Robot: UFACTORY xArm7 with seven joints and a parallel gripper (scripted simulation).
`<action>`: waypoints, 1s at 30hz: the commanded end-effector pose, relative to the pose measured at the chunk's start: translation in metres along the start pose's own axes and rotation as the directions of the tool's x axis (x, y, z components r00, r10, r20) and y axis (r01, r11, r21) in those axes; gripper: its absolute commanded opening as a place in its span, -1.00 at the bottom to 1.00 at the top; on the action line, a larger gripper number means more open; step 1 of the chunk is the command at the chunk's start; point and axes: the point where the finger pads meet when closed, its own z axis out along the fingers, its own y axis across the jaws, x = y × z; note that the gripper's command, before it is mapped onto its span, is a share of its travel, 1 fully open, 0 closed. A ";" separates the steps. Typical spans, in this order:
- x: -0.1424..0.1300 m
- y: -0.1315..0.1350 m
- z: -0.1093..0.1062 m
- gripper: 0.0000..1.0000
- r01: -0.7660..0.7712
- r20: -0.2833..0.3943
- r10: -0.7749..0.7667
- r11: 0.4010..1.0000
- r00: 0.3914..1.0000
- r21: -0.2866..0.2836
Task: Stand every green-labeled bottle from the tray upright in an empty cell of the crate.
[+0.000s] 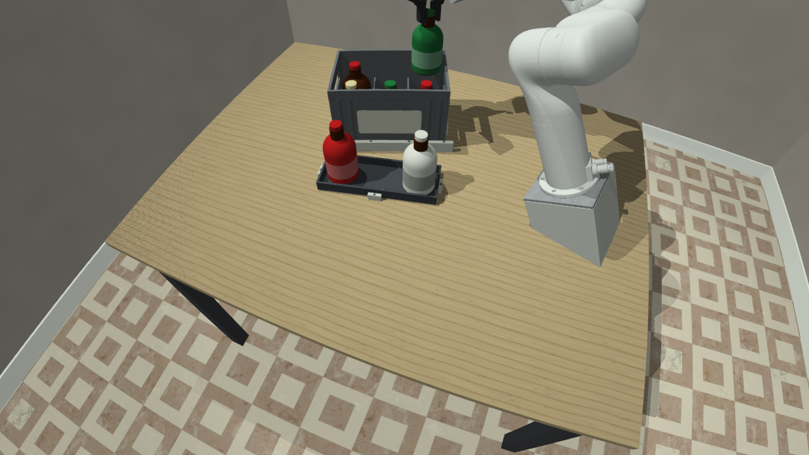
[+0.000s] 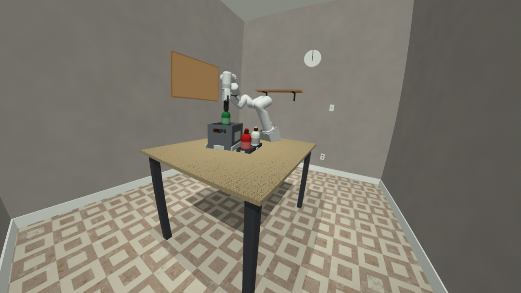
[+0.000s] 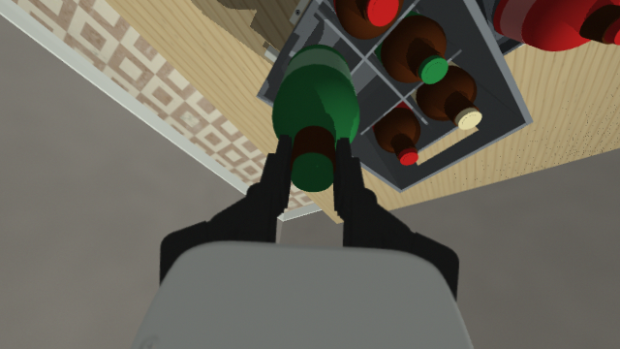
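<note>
My gripper (image 1: 430, 18) (image 2: 226, 108) (image 3: 313, 152) is shut on the neck of the green-labeled bottle (image 1: 426, 45) (image 2: 225, 116) (image 3: 315, 97). The bottle hangs upright over the back right corner cell of the grey crate (image 1: 346, 113) (image 2: 219, 137) (image 3: 504, 73), its base about at rim height in the top view. Four brown bottles stand in the other cells, with red, green, cream and red caps; the back middle cell is empty. The tray (image 1: 345, 188) (image 2: 248, 149) holds a red bottle (image 1: 340, 153) (image 2: 246, 141) (image 3: 547, 24) and a white bottle (image 1: 419, 163) (image 2: 255, 137), both upright.
The tray lies in front of the crate. White brackets stand along the base of the crate (image 1: 407, 146) and the tray. The arm's base block (image 1: 565, 220) stands to the right. Cell dividers (image 3: 364, 59) and the raised crate walls surround the cell below the held bottle.
</note>
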 end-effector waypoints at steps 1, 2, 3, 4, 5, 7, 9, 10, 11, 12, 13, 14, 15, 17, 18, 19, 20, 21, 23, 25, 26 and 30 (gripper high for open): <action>0.000 0.000 0.000 -1.00 -0.001 0.003 0.001 1.000 1.000 -0.001; 0.000 0.000 0.001 -1.00 -0.001 0.003 0.001 1.000 1.000 -0.001; 0.000 0.000 0.001 -1.00 -0.001 0.003 0.001 1.000 1.000 -0.001; 0.000 0.000 0.002 -1.00 -0.001 0.003 0.001 1.000 1.000 -0.001; 0.000 0.000 0.003 -1.00 -0.001 0.003 0.001 1.000 1.000 -0.001; -0.001 0.000 0.004 -1.00 -0.001 0.003 0.001 1.000 1.000 -0.001; -0.001 0.000 0.006 -1.00 -0.001 0.003 0.001 1.000 1.000 -0.001; -0.001 0.000 0.007 -1.00 -0.001 0.003 0.001 1.000 1.000 -0.001; -0.001 0.000 0.008 -1.00 -0.001 0.003 0.001 1.000 1.000 -0.001; -0.001 0.000 0.009 -1.00 -0.001 0.003 0.001 1.000 1.000 -0.001; -0.001 0.000 0.011 -1.00 -0.001 0.003 0.001 1.000 1.000 -0.001; -0.001 0.000 0.011 -1.00 -0.001 0.003 0.001 1.000 1.000 -0.001; -0.001 0.000 0.011 -1.00 -0.001 0.003 0.001 1.000 1.000 -0.001; -0.001 0.000 0.013 -1.00 -0.001 0.003 0.001 1.000 1.000 -0.001; -0.001 0.000 0.014 -1.00 -0.001 0.003 0.001 1.000 1.000 -0.001; -0.001 0.000 0.015 -1.00 -0.001 0.003 0.001 1.000 1.000 -0.001; -0.001 0.000 0.017 -1.00 -0.001 0.003 0.001 1.000 1.000 -0.001; -0.001 0.000 0.018 -1.00 -0.001 0.003 0.001 1.000 1.000 -0.001; -0.001 0.000 0.020 -1.00 -0.001 0.003 0.001 1.000 1.000 -0.001; -0.001 0.000 0.023 -1.00 -0.001 0.003 0.001 1.000 1.000 -0.001; -0.001 0.000 0.024 -1.00 -0.001 0.003 0.001 1.000 1.000 -0.001; -0.001 0.000 0.028 -1.00 -0.001 0.003 0.001 1.000 1.000 -0.001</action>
